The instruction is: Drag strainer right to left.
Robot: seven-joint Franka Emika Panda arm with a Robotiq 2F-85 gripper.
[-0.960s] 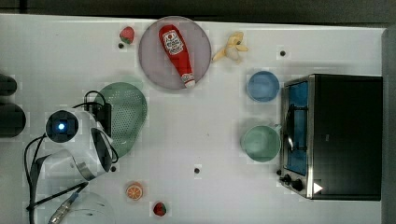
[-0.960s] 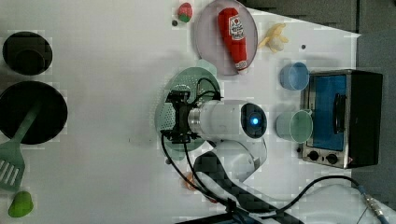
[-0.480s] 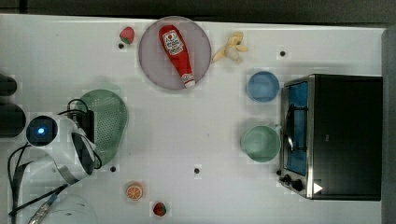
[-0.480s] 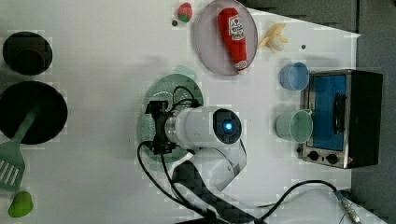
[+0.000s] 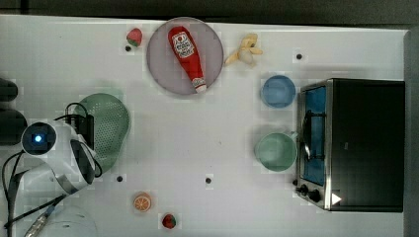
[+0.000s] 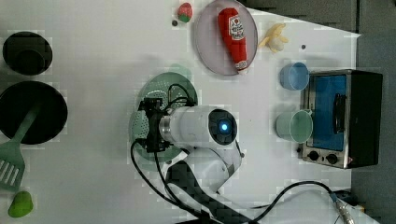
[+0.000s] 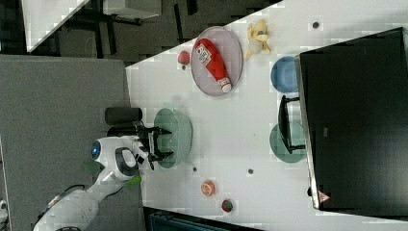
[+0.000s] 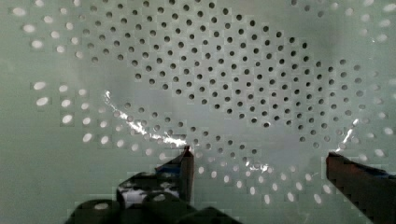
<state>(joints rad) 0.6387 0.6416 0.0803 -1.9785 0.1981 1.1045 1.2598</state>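
1. The counter shows the biggest change: over the last second the arm has swept toward the top view's left, carrying the strainer along.
2. The strainer now lies near the top view's left edge, well apart from the plate and cups; the drag looks nearly or fully done.
3. The claw stands spread wide inside the bowl, gripping nothing, fingers apart over the holes. Lifting clear seems next.
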